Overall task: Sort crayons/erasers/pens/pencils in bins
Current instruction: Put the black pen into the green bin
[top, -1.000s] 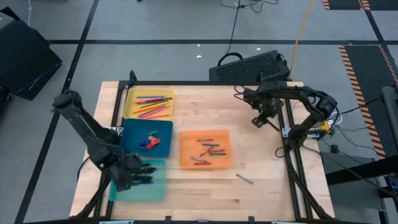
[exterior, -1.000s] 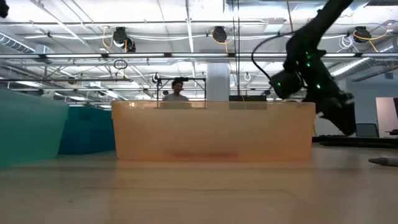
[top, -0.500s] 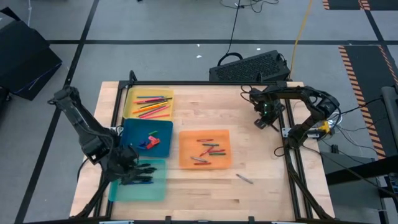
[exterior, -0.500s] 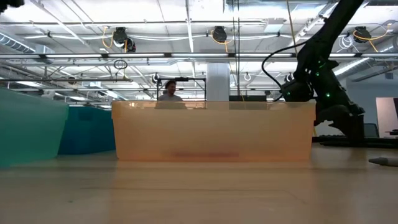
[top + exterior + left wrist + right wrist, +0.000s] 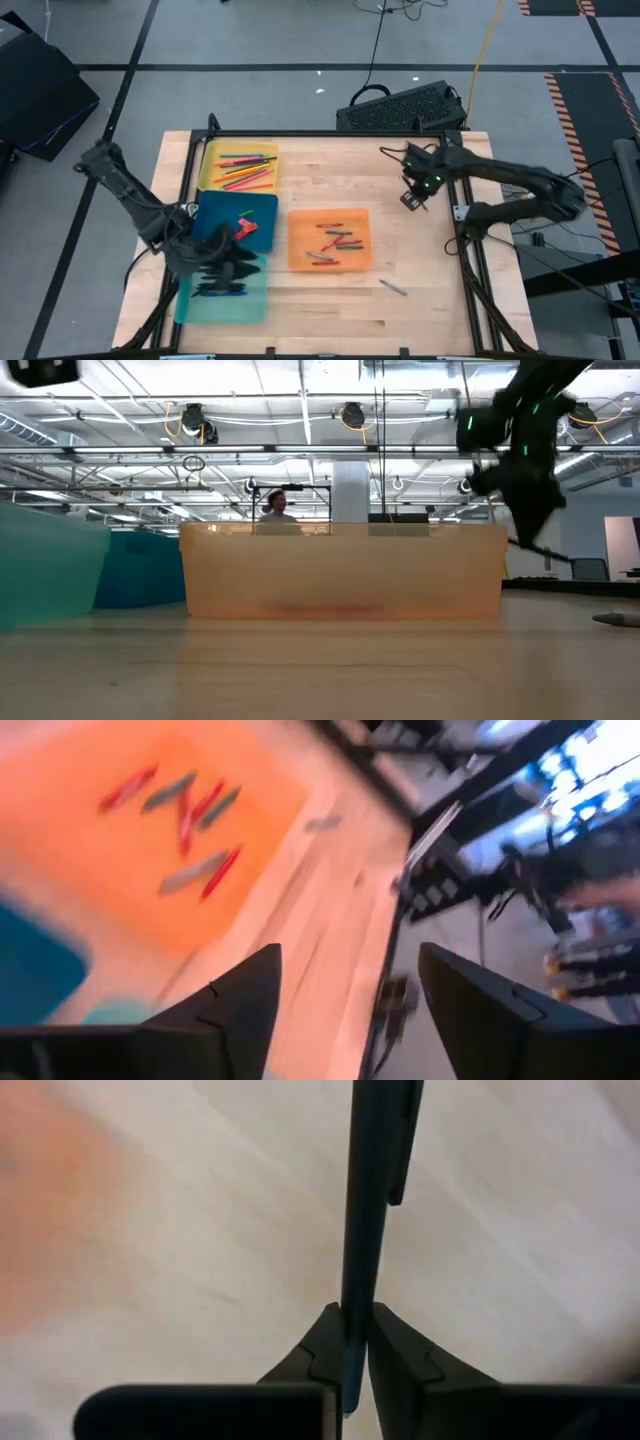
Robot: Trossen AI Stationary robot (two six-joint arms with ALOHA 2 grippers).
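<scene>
My right gripper (image 5: 413, 196) hangs above the table's far right part, shut on a dark pen (image 5: 372, 1170) with a clip. My left gripper (image 5: 238, 268) hovers open over the teal bin (image 5: 215, 305), where dark pens (image 5: 218, 290) lie; nothing is between its fingers (image 5: 345, 955). The yellow bin (image 5: 208, 165) holds bright pencils (image 5: 243, 170). The dark blue bin (image 5: 215, 215) holds small erasers (image 5: 243, 226). The orange bin (image 5: 300, 250) holds short crayons (image 5: 333, 243). My right gripper pinches the pen's shaft (image 5: 351, 1295) between its two fingertips, close to one end. The rest of the pen sticks out sideways from the fingertips, across the fingers, clip (image 5: 402, 1150) toward its far end. In the low view the gripper (image 5: 528, 500) stands well above the table.
A small grey stick (image 5: 393, 288) lies loose on the wood near the front, right of the orange bin. A black case with a handle sits beyond the table's far edge. A dark frame (image 5: 465, 250) runs along the table's edges. A person shows far back in the room (image 5: 277, 507).
My right gripper has dipped low toward the table and then risen, its arm swinging out toward the right. My left gripper has moved over the teal bin toward the table's right and far side, nearer the orange bin.
</scene>
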